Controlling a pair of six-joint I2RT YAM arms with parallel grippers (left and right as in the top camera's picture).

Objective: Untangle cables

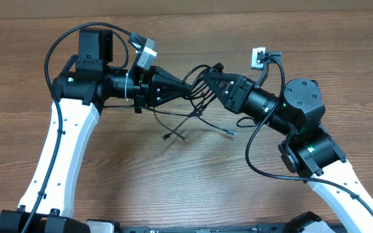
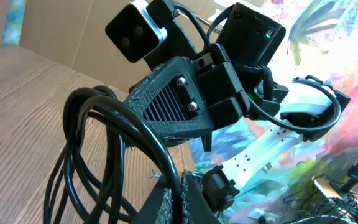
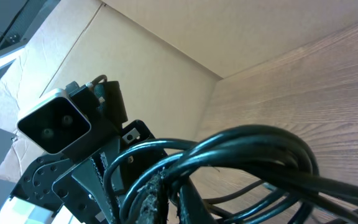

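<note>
Black thin cables hang in a tangled bunch above a wood-grain desk, mid-scene, held up btwn two arms. Left gripper points in from the left & right gripper from the right, tips nearly meeting. Each is closed down on loops of the bunch, w/ hardly any gap. A few loose strands droop toward the near side; whether their plug ends touch the desk, can't tell.

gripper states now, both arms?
Left gripper: closed on the cables.
Right gripper: closed on the same cables.
</note>
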